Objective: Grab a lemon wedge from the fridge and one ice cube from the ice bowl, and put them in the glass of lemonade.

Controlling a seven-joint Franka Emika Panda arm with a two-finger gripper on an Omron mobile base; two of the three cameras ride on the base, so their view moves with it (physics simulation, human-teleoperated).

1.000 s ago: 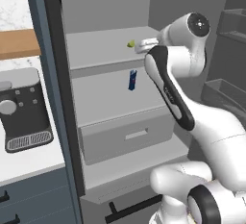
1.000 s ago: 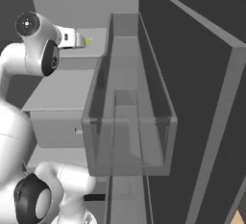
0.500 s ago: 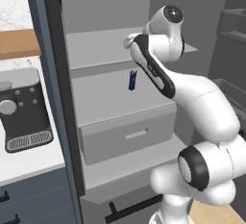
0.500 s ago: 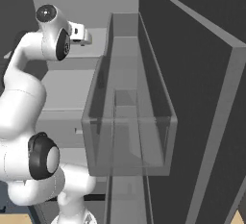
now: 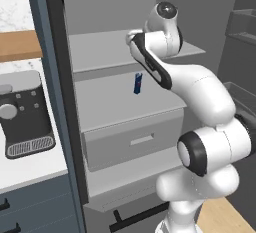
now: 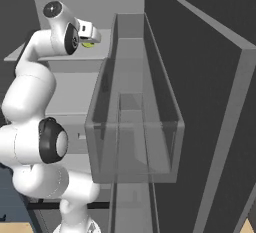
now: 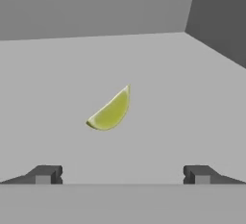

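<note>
The lemon wedge [image 7: 110, 112], a small yellow-green slice, lies on the upper grey shelf [image 5: 100, 52] of the open fridge [image 5: 54, 77]. In the hand view it sits just ahead of my gripper [image 7: 122, 175], a little left of the midline. The two dark fingertips [image 7: 45, 174] stand wide apart with nothing between them, so the gripper is open. From the right base view the wedge [image 6: 89, 44] peeks out just under the white hand [image 6: 88, 29]. The ice bowl and the glass of lemonade are out of view.
A small blue can [image 5: 138, 83] stands on the shelf below. Under it is a grey drawer [image 5: 135, 137]. The fridge door with its clear bins [image 6: 132, 127] stands open on the right. A dark coffee machine [image 5: 22, 112] sits on the counter left of the fridge.
The arm has swung its elbow up and carried the hand left along the upper shelf, up to the lemon wedge. The jaws have stayed wide apart.
</note>
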